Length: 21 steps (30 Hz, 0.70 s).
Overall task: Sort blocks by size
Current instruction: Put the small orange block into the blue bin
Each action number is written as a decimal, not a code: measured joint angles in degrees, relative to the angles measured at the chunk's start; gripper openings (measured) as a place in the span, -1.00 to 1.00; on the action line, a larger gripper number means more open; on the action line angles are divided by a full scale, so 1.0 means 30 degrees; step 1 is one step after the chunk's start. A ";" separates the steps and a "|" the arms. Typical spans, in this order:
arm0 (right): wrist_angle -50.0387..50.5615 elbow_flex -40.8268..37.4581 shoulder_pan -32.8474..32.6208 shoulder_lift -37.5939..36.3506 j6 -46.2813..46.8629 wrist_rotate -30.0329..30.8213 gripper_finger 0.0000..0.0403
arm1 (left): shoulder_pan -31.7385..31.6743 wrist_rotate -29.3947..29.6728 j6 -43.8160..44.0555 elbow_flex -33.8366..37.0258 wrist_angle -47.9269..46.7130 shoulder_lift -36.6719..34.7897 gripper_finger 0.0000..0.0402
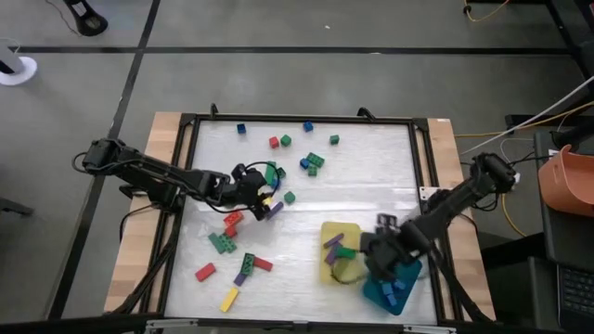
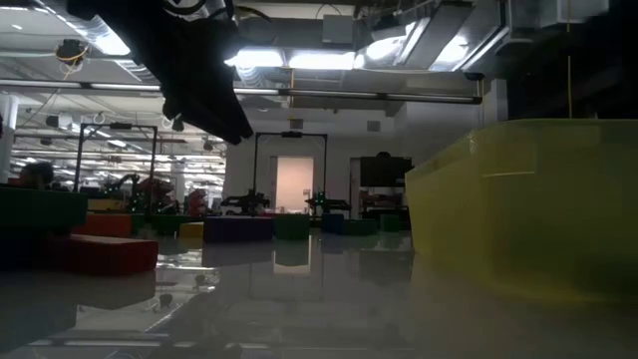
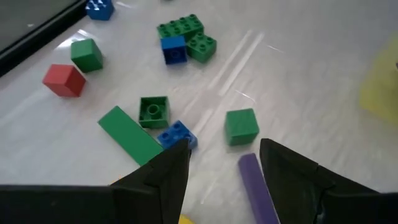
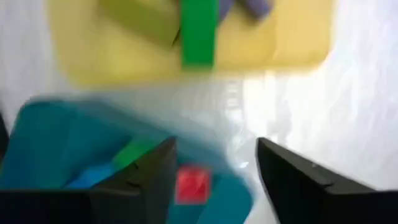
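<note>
Loose blocks lie scattered over the white mat (image 1: 371,176): a red brick (image 1: 205,272), a yellow one (image 1: 228,299), a green one (image 1: 222,243), and several more farther back. My left gripper (image 3: 224,149) hangs open, slanting down, over the mat's left middle (image 1: 271,199). A purple long block (image 3: 255,186) lies flat on the mat below the gap. A green cube (image 3: 241,126) and a blue brick (image 3: 177,134) lie just ahead. My right gripper (image 4: 214,149) points down, open, over the teal tray (image 4: 56,143), where a red cube (image 4: 191,183) lies.
The yellow tray (image 1: 327,264) stands left of the teal tray (image 1: 394,289) at the near right and holds a green long block (image 4: 199,31) and a purple one (image 4: 252,6). A black frame (image 1: 186,176) rims the mat. An orange bin (image 1: 571,176) stands off the table's right.
</note>
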<state>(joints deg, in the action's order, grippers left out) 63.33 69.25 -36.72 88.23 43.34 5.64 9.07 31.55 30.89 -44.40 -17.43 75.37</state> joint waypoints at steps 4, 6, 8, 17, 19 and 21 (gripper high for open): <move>-0.1749 0.0000 0.3141 0.0000 -0.5800 0.1365 0.08 | -0.0570 0.0012 0.0122 0.0000 -0.0007 0.0000 -0.08; -0.3271 0.0000 0.4880 0.0000 -0.8778 0.1614 0.08 | -0.0943 0.0015 0.0161 0.0000 -0.0004 0.0000 -0.08; -0.5231 0.0000 0.6695 0.0000 -1.1234 0.1787 0.08 | -0.1337 0.0022 0.0183 0.0000 -0.0007 0.0000 -0.08; -1.1637 0.0000 1.4242 0.0000 -1.3059 0.1297 0.08 | -0.4879 0.0219 -0.2424 0.0000 0.0210 0.0115 -0.08; -1.1806 0.0000 1.5434 0.0002 -1.3052 0.0328 0.08 | -0.6109 0.0138 -0.3324 0.0000 0.0498 0.0423 -0.08; -1.1817 0.0000 1.6363 0.0007 -1.3052 -0.0510 0.08 | -0.7413 -0.0567 -0.4521 0.0000 0.1301 0.0905 -0.08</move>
<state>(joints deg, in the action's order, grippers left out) 27.88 69.25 12.37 88.25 4.18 4.11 -13.17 29.85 17.33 -44.40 -13.53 78.09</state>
